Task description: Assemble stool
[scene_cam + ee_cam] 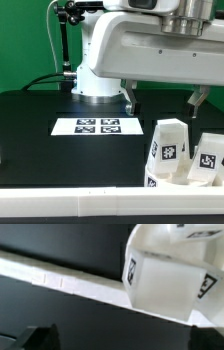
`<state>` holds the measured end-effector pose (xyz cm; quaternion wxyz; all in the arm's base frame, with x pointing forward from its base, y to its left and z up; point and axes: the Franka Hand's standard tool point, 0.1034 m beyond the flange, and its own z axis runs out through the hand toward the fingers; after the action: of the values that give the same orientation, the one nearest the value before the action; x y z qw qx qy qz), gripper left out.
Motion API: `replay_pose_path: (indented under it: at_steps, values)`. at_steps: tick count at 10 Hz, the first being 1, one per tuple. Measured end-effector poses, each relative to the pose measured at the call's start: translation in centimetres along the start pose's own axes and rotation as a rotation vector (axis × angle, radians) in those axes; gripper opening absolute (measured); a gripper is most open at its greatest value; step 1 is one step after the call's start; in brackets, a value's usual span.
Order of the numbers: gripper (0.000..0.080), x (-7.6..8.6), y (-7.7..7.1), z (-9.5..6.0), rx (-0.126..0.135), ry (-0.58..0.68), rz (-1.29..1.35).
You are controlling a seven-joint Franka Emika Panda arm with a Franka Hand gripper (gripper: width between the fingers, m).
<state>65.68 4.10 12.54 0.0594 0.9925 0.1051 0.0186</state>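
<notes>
Two small white tagged block legs (pixel 170 152) (pixel 208 158) by white rail (pixel 70 203); gripper (pixel 165 98) wide open, empty; one marker board (pixel 96 127).

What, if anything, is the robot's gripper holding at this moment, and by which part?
Nothing. The gripper hangs open above the white stool legs at the table's edge, with no part between its fingers.

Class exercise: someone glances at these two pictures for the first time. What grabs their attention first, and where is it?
The tagged white stool legs stand at the exterior view's lower right, against the white rail. The open claw hangs above them, holding nothing. The marker board lies flat mid-table.
</notes>
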Motion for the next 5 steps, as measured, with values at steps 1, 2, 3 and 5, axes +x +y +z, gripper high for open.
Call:
replay_pose_path:
  at_steps: [1,2,3,5]
  values:
    - [0.0649,-0.04,0.01,0.05,0.000,-0.001,0.000]
    - [0.0649,-0.09,0.17,0.11,-0.002,-0.003,-0.051]
    - [0.0649,-0.28,0.48,0.25,-0.001,-0.011,-0.221]
    - [0.0649,-0.42,-0.04,0.15,0.005,-0.030,-0.448]
